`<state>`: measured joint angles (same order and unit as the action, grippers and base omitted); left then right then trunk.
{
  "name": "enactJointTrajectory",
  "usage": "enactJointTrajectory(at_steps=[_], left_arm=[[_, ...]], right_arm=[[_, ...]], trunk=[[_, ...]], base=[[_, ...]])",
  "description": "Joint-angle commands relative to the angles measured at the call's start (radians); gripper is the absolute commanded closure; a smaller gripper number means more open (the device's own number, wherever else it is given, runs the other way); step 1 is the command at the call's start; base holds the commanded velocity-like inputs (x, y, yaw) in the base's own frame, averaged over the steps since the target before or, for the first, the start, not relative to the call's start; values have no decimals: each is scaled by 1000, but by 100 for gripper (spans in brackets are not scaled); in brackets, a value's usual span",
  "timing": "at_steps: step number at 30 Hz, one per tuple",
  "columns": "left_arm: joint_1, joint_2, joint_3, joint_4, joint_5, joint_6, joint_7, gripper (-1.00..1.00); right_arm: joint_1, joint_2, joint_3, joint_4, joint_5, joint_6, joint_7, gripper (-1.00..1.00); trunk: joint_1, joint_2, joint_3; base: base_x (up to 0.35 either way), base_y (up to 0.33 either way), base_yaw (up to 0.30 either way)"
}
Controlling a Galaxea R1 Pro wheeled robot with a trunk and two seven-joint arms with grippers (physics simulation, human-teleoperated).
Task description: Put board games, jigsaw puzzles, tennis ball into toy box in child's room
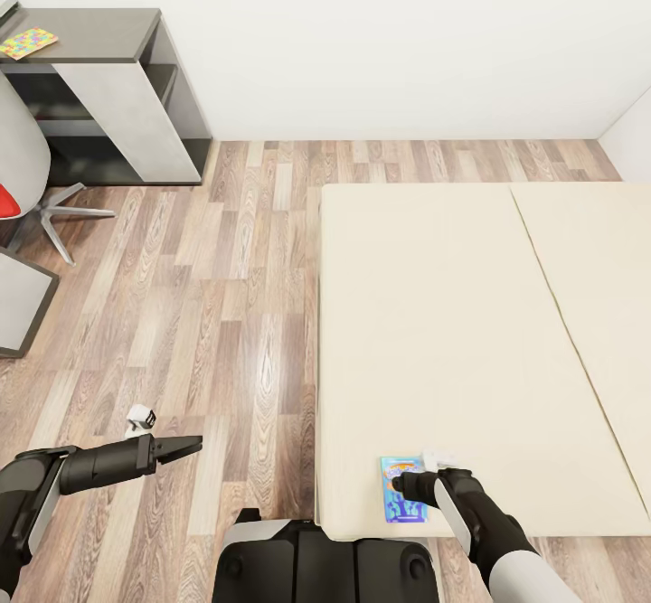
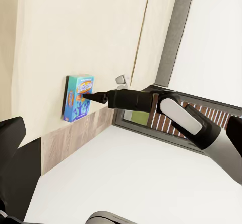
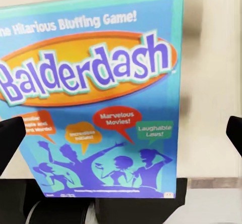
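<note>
- Board game: a light blue box lying flat on the bed, at the mattress corner nearest the robot; its long axis runs away from the robot.
- Right gripper: poised directly over the box; in the right wrist view the fingers are spread, flanking its long edges and not yet pinching.
- Left gripper: well apart over the floor, fingers spread open; the right arm is nearer.
- Jigsaw puzzle: on the far tabletop.
</note>
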<state>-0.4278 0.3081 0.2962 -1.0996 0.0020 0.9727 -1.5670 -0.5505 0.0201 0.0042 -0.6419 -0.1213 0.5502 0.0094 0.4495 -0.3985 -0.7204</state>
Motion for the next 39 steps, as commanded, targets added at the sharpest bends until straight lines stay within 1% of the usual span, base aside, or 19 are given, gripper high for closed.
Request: enactJointTrajectory(at_steps=[1,8,27,39], left_arm=[[0,0,0,0,0,11,-4,-100],[0,0,0,0,0,11,-4,-100],[0,2,1,0,0,11,-4,-100],[-1,2,1,0,0,11,-4,-100]], right_arm=[[0,0,0,-1,-7,5,-3,-100],[0,1,0,-1,-9,3,-10,-100],[-1,2,0,4,-15,0,6,-100],[-11,5,-1,3,-17,7,8,-100]], trunk=[[1,-1,-1],[1,-1,-1],[1,-1,-2],[1,-1,-14]], base=[[0,0,0],[0,0,0],[0,0,0],[0,0,0]])
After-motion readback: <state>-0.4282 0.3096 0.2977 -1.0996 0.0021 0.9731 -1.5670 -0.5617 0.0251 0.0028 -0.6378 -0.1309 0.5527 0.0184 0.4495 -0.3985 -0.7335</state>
